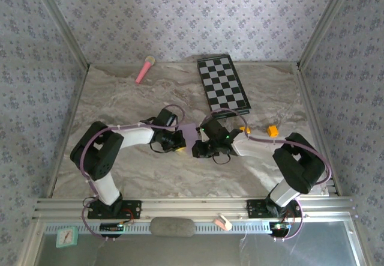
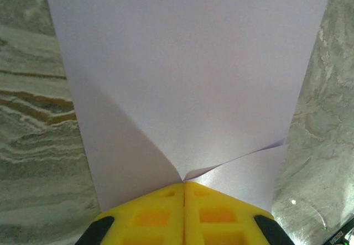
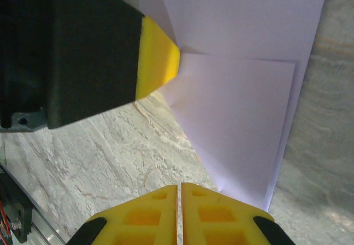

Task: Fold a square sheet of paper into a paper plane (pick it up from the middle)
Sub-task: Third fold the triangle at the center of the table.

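Now the left gripper [image 2: 184, 185] has its yellow jaws pressed flat together, tips touching the square sheet of paper [image 2: 188, 73] right where two creases meet. Whether any paper is pinched between them I cannot tell. The right gripper [image 3: 180, 188] is clenched too, holding nothing, near the sheet's edge. The lilac sheet lies partly folded on the marbled table [image 2: 33, 145] between both arms. The checkered board [image 1: 223, 84] sits well behind it, and the pink stick [image 1: 144, 69] is farther left.

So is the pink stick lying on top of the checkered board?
No, the pink stick lies on the bare table, well off to the left of the checkered board.
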Tool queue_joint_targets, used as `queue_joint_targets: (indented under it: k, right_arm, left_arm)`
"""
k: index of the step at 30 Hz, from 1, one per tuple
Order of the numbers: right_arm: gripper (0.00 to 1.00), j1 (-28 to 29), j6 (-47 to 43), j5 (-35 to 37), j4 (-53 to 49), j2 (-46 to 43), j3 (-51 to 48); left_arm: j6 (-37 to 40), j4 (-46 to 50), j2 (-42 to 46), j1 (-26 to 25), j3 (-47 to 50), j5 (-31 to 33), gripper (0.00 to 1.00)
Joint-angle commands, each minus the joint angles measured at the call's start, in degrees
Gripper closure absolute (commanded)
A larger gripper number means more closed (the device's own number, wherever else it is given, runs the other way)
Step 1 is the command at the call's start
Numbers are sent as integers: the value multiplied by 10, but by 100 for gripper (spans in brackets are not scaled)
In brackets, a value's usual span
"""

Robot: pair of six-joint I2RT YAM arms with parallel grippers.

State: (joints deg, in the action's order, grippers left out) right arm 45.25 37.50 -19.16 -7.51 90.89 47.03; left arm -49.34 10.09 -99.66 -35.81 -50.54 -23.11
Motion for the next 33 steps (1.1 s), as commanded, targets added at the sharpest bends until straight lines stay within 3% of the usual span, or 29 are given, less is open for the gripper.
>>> queue_joint_targets:
  k: [1,20,33]
  right_arm:
    - [90,-5,-10,18,-15,8,18]
    - [94,-1,-46,4,-26,109,54]
    - [94,-4,-41,-20,-11,40,-57]
  left_arm:
    - [-4,45,-21,-5,-8,25,92]
    - [0,96,-45,-10,-24,46,93]
    - [-7,137,-69,-11,-25,91,96]
